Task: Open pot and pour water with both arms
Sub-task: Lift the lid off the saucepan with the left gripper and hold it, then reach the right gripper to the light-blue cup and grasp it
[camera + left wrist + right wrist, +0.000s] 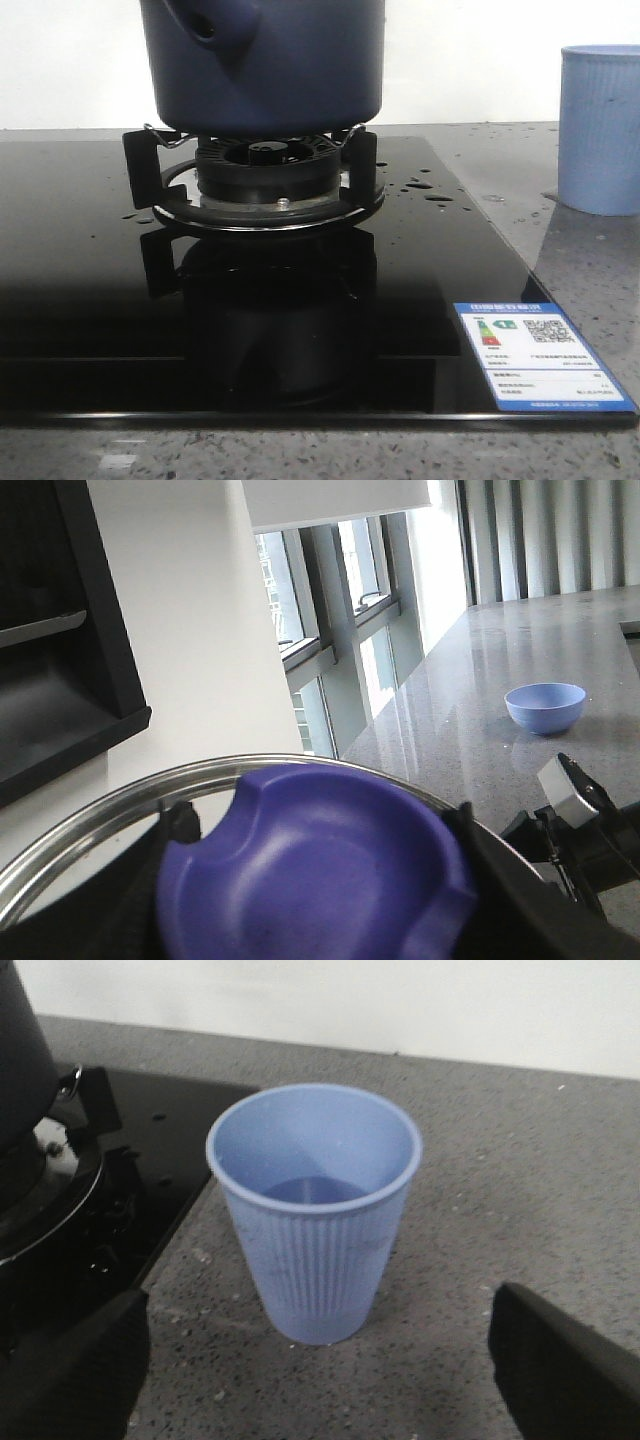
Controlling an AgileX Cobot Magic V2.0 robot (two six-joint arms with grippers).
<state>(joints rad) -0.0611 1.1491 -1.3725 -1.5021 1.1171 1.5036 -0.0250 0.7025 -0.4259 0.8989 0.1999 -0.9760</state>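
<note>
A: Pot (265, 65) sits on the burner stand (255, 180) at the far left, water (425, 190) beaded on the glass beside it.

B: We hold its glass lid (300, 860) clamped in our left gripper (320, 920), lifted aside for pouring. Our right gripper (320, 1360) gapes wide, straddling the ribbed cup (313, 1210) on the right.

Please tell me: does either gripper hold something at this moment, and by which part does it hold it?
The left gripper holds a glass lid by its blue knob. The right gripper holds nothing; its open fingers flank the light-blue cup without touching.
</note>
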